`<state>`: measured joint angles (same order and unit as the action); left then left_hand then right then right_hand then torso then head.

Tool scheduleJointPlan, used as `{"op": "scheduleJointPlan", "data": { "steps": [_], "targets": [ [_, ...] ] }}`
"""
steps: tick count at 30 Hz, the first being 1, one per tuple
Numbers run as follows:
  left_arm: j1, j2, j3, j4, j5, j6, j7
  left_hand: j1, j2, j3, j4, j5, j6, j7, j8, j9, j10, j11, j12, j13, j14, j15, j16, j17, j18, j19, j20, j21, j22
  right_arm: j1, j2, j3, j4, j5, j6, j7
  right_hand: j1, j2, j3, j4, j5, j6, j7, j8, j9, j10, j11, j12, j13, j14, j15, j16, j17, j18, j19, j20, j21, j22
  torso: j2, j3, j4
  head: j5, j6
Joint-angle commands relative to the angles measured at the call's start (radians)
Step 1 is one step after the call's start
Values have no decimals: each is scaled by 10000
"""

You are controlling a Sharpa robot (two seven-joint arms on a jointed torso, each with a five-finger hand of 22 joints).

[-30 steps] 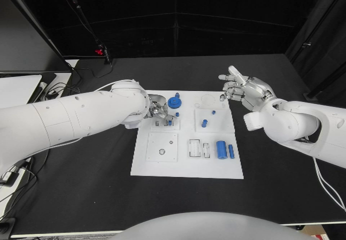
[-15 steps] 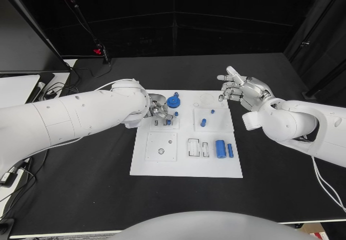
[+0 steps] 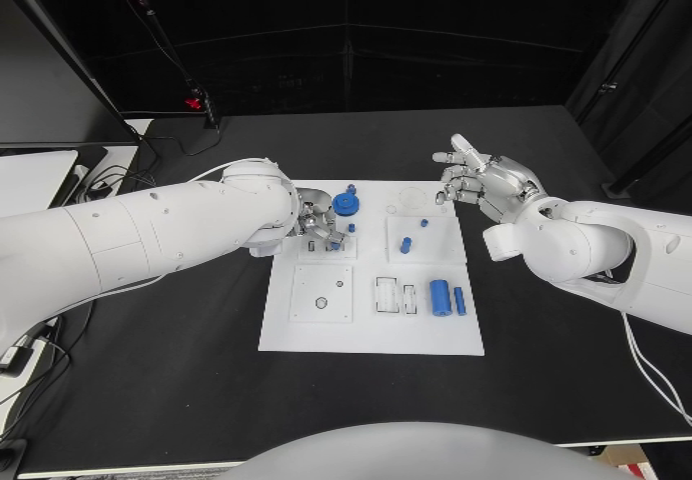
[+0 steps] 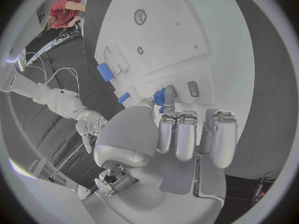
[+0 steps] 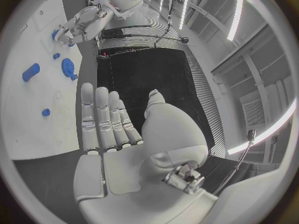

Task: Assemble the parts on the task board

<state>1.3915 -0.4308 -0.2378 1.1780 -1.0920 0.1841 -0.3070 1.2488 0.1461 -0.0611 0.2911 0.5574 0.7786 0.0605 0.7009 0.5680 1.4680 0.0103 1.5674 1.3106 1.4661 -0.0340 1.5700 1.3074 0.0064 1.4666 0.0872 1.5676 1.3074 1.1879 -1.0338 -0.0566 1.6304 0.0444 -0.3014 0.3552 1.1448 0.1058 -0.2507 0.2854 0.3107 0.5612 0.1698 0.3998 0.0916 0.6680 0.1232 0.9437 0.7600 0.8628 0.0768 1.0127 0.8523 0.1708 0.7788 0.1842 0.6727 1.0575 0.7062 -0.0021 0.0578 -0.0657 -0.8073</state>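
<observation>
Barely shifted: left hand low over the task board, fingers pinching a small blue part at a far-left recess, apparently to seat it; long axis unclear. Farther right, right hand raised above the worktop, fingers spread, holding nothing.

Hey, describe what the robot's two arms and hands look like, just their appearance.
Both arms are bulky, rounded, glossy white shells. Each ends in a silver metallic hand: the left hand and the right hand have segmented fingers with pale grey pads. A thin white cable hangs beside the right arm.
</observation>
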Motion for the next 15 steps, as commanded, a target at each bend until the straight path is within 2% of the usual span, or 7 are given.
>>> {"op": "scheduleJointPlan", "data": {
  "steps": [1, 6, 10, 12, 15],
  "targets": [
    [8, 16, 6, -6, 33, 62, 116, 206, -69, 135, -5, 232, 73, -13, -60, 74, 1028, -80, 34, 2602, 1046, -68, 8, 2634, -64, 1042, -89, 32, 2634, 4, 6, 2, 7, 18, -1, -10, 8, 76, -58, -2, -12, -94, 80, 49, -10, -88, 13, 37, -27, -76, 3, 39, -26, 86, -35, 23, -65, -12, -2, -3, -2, -15, -7],
    [6, 21, 6, -23, 33, 41, 124, 542, -260, 462, -13, 696, 107, -22, -159, 226, 1028, -91, 34, 2602, 1046, -86, 8, 2634, -64, 1042, -106, 32, 2634, -13, -3, 1, -1, 18, -20, -30, 9, 85, -62, -4, -10, -111, 78, 58, -13, -100, 18, 45, -48, -92, 8, 45, -42, 86, -42, 27, -73, -22, 1, -4, -2, -30, -24],
    [6, 15, 6, -23, 33, 11, 152, 669, -368, 647, -13, 937, 124, -19, -217, 318, 1028, -89, 34, 2602, 1046, -88, 8, 2634, -64, 1042, -111, 32, 2634, -22, -6, -1, -11, 18, -21, -52, 10, 91, -64, -5, -7, -122, 78, 65, -14, -109, 20, 50, -61, -102, 10, 49, -53, 86, -46, 30, -78, -27, 2, -2, -4, -36, -30],
    [5, 11, 6, -22, 33, -41, 199, 792, -463, 854, -9, 1319, 142, -13, -263, 407, 1028, -85, 34, 2602, 1046, -91, 8, 2634, -64, 1042, -116, 32, 2634, -29, -5, -1, -20, 18, -15, -71, 11, 99, -67, -5, -5, -135, 79, 72, -16, -120, 24, 56, -75, -113, 14, 54, -65, 86, -51, 33, -84, -34, 1, -2, 0, -40, -32],
    [5, 3, 6, -25, 33, -169, 287, 872, -517, 998, -17, 1468, 161, -12, -287, 468, 1028, -85, 34, 2602, 1046, -92, 8, 2634, -64, 1042, -118, 32, 2634, -42, -9, -3, -32, 18, -8, -98, 13, 106, -69, -6, -4, -154, 79, 78, -18, -133, 28, 62, -91, -125, 17, 60, -78, 86, -56, 36, -90, -41, 1, -1, 6, -49, -33]
  ]
}}
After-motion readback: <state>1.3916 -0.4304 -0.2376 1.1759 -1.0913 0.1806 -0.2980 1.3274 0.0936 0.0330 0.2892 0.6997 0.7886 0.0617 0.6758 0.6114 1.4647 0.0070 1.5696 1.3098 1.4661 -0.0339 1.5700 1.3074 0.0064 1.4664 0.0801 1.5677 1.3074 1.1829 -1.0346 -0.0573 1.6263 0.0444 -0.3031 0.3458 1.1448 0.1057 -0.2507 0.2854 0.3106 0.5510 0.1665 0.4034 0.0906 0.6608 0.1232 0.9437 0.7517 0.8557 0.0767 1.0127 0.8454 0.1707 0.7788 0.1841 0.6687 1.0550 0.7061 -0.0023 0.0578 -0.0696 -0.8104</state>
